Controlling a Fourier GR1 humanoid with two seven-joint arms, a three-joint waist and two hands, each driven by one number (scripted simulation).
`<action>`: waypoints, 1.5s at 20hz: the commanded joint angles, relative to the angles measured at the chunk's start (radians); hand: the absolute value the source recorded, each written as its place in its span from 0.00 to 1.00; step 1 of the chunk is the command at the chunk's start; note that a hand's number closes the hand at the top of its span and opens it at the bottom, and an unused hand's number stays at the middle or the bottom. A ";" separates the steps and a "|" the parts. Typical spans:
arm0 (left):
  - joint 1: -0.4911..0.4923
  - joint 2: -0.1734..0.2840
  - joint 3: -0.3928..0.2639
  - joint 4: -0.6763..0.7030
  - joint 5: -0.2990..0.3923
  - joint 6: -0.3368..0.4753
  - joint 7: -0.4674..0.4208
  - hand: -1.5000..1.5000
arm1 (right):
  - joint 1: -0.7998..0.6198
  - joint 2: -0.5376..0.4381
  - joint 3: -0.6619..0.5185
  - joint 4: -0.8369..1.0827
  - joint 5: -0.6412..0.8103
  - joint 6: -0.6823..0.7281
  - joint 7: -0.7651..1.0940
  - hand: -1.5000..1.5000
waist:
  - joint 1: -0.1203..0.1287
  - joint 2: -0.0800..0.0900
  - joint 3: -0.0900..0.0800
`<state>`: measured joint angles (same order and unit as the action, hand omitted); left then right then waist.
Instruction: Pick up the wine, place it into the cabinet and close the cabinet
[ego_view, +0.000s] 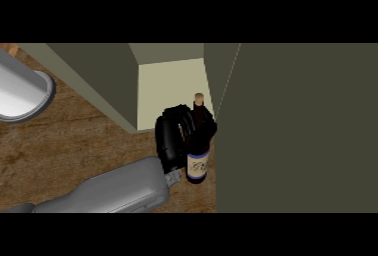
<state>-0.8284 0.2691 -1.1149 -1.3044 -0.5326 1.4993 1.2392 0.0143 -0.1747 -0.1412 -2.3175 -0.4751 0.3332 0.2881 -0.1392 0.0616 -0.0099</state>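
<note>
Head view shows one grey forearm coming up from the lower edge, its black hand (171, 137) curled round a wine bottle (198, 150). Which arm it is cannot be told with certainty, but it enters at lower left. The bottle stands roughly upright, its cork top inside the pale cabinet (173, 85) opening, above its lower edge, its labelled lower part over the wooden bench (66, 150). The opening is narrow: a dark green wall edges it on the left, running diagonally down to the hand, and a tall dark door panel (295, 130) closes it on the right, almost touching the bottle. Room for moving lies ahead, into the pale interior. A grey cylinder (22, 92) stands at the far left, well apart from the hand. Open bench lies between them.
</note>
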 joint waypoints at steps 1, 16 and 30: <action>0.017 -0.023 -0.018 0.029 -0.008 0.001 -0.046 1.00 | -0.012 0.009 0.009 0.010 0.008 -0.005 -0.005 0.00 | 0.007 0.003 -0.001; -0.086 -0.011 0.034 0.069 0.073 0.001 -0.093 1.00 | -0.020 0.012 0.016 0.017 -0.003 -0.009 0.005 0.00 | -0.016 0.006 0.000; -0.150 0.035 0.037 0.136 0.151 0.000 -0.135 1.00 | -0.031 0.004 0.016 0.029 -0.025 0.012 -0.003 0.00 | -0.032 0.015 0.002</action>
<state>-0.9565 0.2871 -1.0759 -1.1886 -0.4023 1.4939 1.1137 -0.0108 -0.1693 -0.1296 -2.2903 -0.4949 0.3361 0.2901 -0.1672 0.0733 -0.0084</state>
